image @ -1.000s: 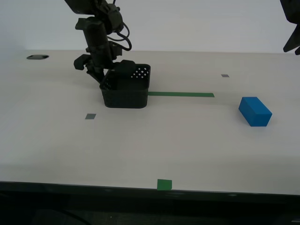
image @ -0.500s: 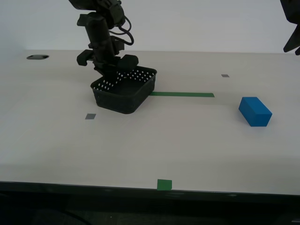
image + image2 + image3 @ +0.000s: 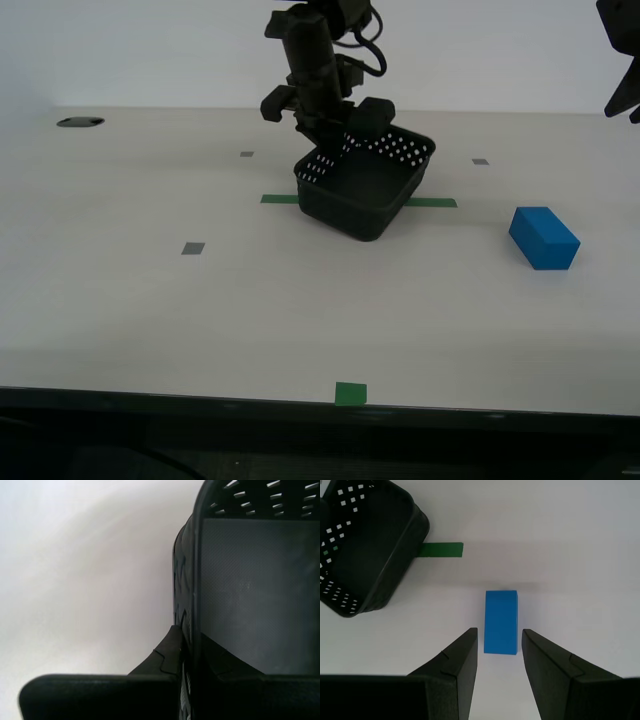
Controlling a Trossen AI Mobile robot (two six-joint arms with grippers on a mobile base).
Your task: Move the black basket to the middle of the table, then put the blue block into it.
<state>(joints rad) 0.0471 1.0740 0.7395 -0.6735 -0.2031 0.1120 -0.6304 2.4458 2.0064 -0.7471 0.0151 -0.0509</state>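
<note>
The black basket [image 3: 368,190] is tilted over the green tape line near the middle of the table [image 3: 300,320]. My second gripper [image 3: 335,128] is shut on its far wall; in the second wrist view the basket [image 3: 250,605] fills the frame, with its wall between the fingers [image 3: 167,657]. The blue block [image 3: 544,237] lies on the table at the exterior view's right, apart from the basket. My first gripper [image 3: 500,631] is open above the blue block [image 3: 500,621], with a finger on each side of the block's near end. The basket [image 3: 365,550] also shows in the first wrist view.
A green tape strip [image 3: 432,203] runs behind the basket, and also shows in the first wrist view [image 3: 440,550]. Small grey tape squares [image 3: 193,248] and a green square [image 3: 350,393] mark the table. A dark hole [image 3: 79,122] sits at the far left. An arm part [image 3: 620,60] shows at the top right.
My second gripper has carried the basket toward the exterior view's right, from beside the green strip's left end to over its middle, tilting it. The blue block has not moved.
</note>
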